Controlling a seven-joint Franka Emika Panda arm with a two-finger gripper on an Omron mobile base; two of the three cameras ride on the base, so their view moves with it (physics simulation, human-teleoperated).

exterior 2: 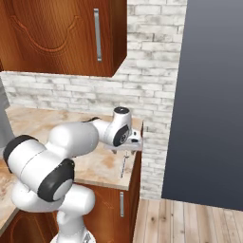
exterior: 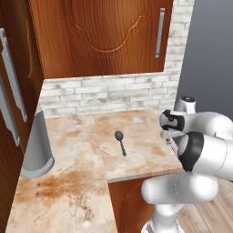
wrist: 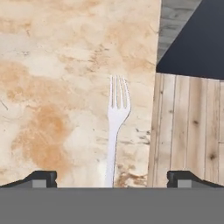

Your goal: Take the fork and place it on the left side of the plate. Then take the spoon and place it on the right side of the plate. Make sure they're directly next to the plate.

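The fork (wrist: pixel 116 124) is pale silver and lies flat on the marble counter, close to its right edge. In the hand view its tines point up the picture, and its handle runs down between my fingertips (wrist: pixel 42 177). My gripper (wrist: pixel 112 177) hovers above the fork, open wide and holding nothing. From the right base view the fork (exterior 2: pixel 124 165) is a thin line just under the hand (exterior 2: pixel 129 142). The dark spoon (exterior: pixel 120 142) rests at the middle of the counter, well left of the hand, bowl toward the wall. The plate is out of view.
A tall grey cylinder (exterior: pixel 38 147) stands at the counter's left, by a wooden cabinet. Wall cupboards (exterior: pixel 100 36) hang above the brick backsplash. The counter edge (wrist: pixel 154 109) drops to a wooden floor (wrist: pixel 188 131) right beside the fork.
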